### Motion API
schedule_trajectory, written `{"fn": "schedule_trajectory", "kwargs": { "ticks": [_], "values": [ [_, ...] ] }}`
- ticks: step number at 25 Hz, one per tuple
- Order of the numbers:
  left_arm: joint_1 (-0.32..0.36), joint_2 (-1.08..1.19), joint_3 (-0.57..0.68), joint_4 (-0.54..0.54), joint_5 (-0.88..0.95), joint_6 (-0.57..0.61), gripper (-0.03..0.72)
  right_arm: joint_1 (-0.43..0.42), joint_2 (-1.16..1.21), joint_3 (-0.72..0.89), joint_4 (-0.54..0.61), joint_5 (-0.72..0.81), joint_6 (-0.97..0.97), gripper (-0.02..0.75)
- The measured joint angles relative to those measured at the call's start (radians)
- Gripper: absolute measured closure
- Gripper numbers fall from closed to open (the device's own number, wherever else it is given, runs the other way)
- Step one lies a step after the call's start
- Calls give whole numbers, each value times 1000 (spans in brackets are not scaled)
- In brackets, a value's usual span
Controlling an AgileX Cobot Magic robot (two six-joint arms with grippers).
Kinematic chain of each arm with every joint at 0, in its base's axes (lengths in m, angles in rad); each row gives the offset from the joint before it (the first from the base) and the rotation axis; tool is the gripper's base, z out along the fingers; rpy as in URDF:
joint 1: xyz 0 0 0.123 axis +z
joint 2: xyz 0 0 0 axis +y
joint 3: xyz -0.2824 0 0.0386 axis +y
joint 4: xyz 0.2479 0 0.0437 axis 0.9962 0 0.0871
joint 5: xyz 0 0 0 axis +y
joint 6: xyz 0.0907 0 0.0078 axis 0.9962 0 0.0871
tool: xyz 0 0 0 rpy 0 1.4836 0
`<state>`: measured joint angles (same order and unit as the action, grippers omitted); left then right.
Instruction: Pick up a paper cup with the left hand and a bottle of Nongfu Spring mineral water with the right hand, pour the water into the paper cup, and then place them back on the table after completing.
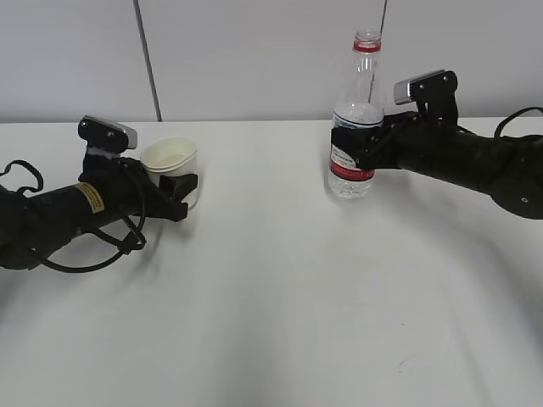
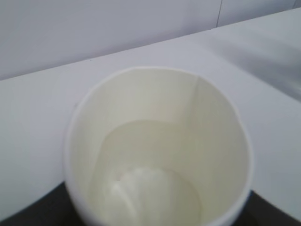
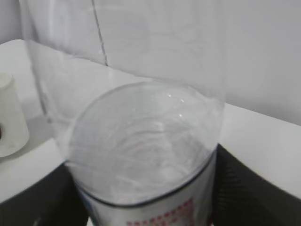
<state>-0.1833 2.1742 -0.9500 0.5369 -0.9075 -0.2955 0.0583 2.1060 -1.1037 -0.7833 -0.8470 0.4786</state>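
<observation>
We've got the left hand (image 1: 174, 193) clamped around the paper cup (image 1: 172, 161), water inside, tilted slightly. Right hand (image 1: 363, 146) grips the uncapped Nongfu Spring bottle (image 1: 355, 119) mid-body, upright just above the table (image 1: 280, 297), well apart; set-down looks near.

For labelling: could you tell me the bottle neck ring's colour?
Red neck ring, clearest in the exterior view.

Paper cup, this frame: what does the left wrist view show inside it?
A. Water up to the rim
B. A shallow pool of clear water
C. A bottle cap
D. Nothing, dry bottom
B: the paper cup shows a waterline low on its inner wall, well below the rim, and no cap.
</observation>
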Motion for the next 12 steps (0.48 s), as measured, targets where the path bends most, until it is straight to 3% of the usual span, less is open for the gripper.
{"fn": "schedule_trajectory", "kwargs": {
  "ticks": [12],
  "values": [
    [0, 28, -2, -16, -11, 9, 288, 0, 0, 0, 5, -2, 1, 256]
  ]
}}
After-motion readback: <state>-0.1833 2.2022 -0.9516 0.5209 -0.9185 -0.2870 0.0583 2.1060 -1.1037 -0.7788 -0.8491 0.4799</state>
